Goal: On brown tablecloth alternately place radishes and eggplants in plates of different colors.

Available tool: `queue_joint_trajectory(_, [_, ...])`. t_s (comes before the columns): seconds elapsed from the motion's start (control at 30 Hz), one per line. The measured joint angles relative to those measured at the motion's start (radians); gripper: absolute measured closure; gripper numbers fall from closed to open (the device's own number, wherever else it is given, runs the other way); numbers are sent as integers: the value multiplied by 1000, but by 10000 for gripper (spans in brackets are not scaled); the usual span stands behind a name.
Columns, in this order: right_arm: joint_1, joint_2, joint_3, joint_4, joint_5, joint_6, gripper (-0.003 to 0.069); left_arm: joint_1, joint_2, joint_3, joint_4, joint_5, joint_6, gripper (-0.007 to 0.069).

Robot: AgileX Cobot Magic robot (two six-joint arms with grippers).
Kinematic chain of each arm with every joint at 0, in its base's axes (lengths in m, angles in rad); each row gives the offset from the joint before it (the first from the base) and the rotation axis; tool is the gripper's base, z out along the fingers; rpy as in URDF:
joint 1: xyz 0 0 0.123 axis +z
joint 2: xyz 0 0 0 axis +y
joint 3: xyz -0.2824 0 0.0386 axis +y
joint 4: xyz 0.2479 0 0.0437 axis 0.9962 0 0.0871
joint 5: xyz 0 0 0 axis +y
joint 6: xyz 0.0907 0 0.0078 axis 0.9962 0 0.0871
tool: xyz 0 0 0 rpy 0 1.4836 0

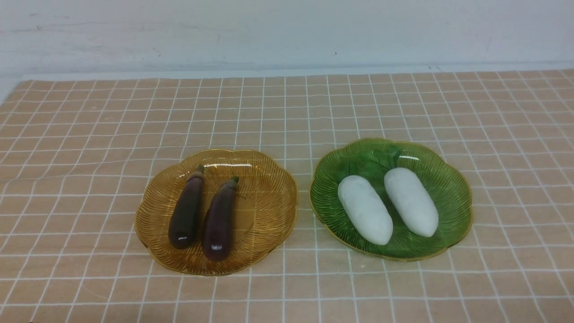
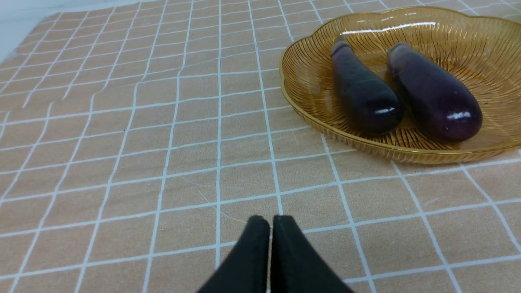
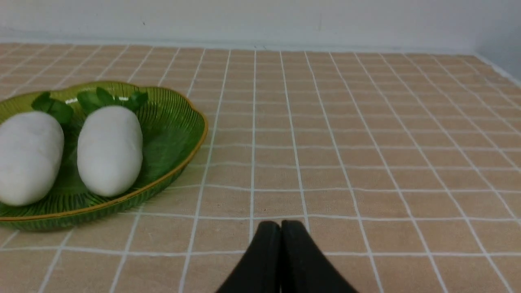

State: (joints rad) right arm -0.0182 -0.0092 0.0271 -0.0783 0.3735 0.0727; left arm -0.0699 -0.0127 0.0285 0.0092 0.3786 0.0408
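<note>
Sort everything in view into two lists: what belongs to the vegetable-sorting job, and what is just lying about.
Belongs to the job:
- two eggplants in the amber plate
- two radishes in the green plate
- brown tablecloth

Just lying about:
- nothing; only the white wall behind

staged test table: checked brown tablecloth [image 1: 287, 112] against a bare white wall [image 1: 287, 31].
</note>
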Motion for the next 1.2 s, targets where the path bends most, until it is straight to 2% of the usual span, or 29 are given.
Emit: queue_joint_trajectory(1.2, [-3,0,0,-1,12,0,670,0,-1,0,-1,0,0,628])
